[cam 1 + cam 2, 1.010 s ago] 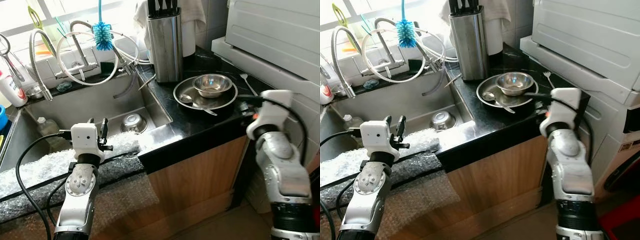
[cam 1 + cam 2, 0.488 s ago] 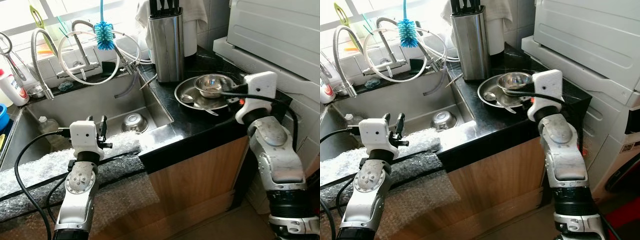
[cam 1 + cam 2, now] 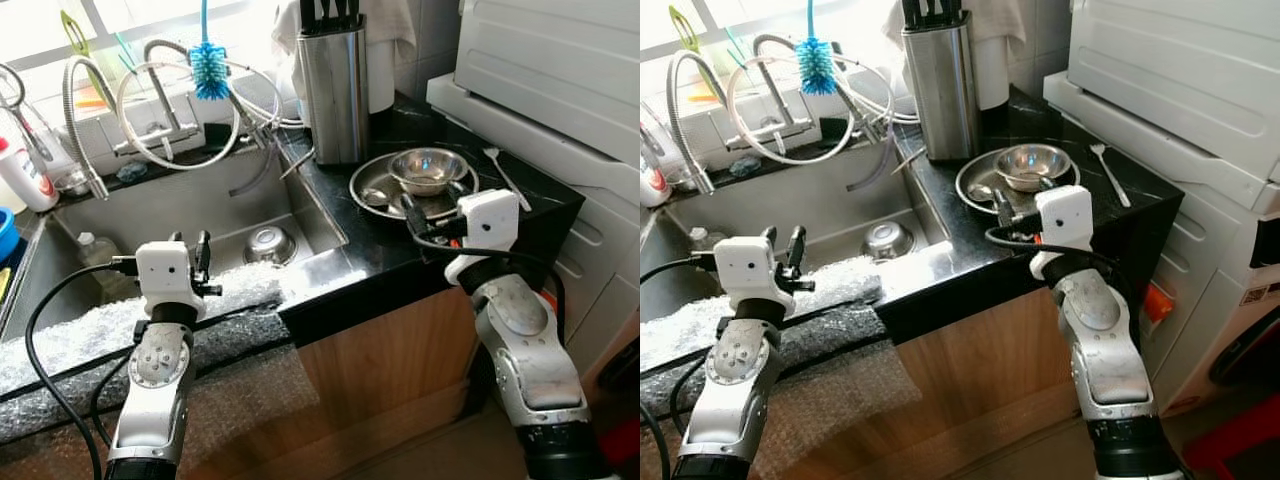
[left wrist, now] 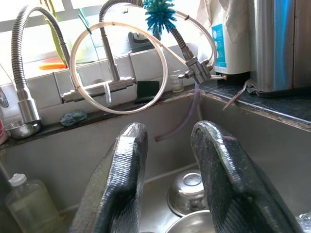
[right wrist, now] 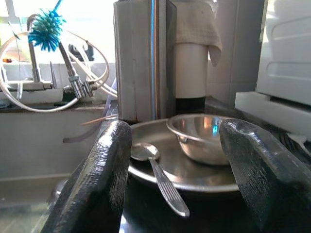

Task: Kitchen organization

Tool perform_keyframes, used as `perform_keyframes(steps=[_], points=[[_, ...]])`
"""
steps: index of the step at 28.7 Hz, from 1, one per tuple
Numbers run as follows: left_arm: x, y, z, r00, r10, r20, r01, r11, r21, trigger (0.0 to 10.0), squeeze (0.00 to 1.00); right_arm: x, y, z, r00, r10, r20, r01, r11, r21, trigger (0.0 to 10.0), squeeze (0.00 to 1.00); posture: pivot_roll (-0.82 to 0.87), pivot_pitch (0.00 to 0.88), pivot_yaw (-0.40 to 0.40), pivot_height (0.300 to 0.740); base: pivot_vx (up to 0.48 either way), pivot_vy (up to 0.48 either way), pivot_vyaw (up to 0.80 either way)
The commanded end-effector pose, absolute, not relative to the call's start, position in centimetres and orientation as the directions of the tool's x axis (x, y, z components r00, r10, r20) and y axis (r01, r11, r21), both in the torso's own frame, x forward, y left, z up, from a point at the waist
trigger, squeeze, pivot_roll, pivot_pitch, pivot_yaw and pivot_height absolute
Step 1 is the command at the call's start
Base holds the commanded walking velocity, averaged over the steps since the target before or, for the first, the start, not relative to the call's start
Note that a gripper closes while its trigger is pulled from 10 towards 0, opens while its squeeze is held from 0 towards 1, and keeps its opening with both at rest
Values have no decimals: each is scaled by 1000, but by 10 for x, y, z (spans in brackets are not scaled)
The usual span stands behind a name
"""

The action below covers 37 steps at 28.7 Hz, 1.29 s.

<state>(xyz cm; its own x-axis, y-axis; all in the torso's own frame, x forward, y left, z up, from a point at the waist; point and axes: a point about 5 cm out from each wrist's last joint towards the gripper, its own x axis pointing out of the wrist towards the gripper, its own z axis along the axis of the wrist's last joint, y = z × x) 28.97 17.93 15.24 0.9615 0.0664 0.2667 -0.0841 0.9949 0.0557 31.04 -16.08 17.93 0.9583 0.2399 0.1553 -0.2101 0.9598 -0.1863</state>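
We take the spoon (image 5: 158,174) as the task's thing: it lies in the steel plate (image 3: 378,180) on the black counter (image 3: 400,250), bowl end toward the knife block (image 3: 334,90), handle running out over the plate's near rim. A small steel bowl (image 3: 427,168) sits in the same plate, just beside the spoon.

Handling, our judgement: the spoon is light, rigid and slick polished metal, lying flat, so it will tend to skate on the plate. The best hold looks to be across the handle where it overhangs the rim; the plate may shift if nudged.

The right claw (image 3: 420,215) hovers low at the near edge of the plate, fingers spread wide and holding nothing. In the right wrist view the handle end points into the gap between the two fingers (image 5: 104,179), close but not touching.

A fork (image 3: 503,175) lies apart on the counter, right of the plate.

The left claw (image 3: 188,250) hangs over the sink (image 3: 180,215), fingers moderately parted, empty; a second steel bowl (image 3: 267,244) sits in the sink beyond it.
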Motion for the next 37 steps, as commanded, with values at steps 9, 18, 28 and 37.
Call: perform_keyframes(steps=[9,18,28,37], points=[[289,181,152,964,67,257,-89,993,76,10000,0,310,-160,165,961,251,118,-229,958,-171,10000,0,-131,0,152,740,0,0,0],[290,178,152,965,62,255,-84,993,79,10000,0,314,-158,151,951,300,74,-284,943,-175,10000,0,-128,0,149,740,0,0,0],[290,175,153,964,51,260,-76,993,87,10000,0,321,-162,143,957,274,93,-255,951,-173,10000,0,-120,0,150,740,0,0,0],[291,174,154,964,47,262,-74,993,91,10000,0,329,-163,144,959,260,114,-238,954,-181,10000,0,-116,0,150,740,0,0,0]])
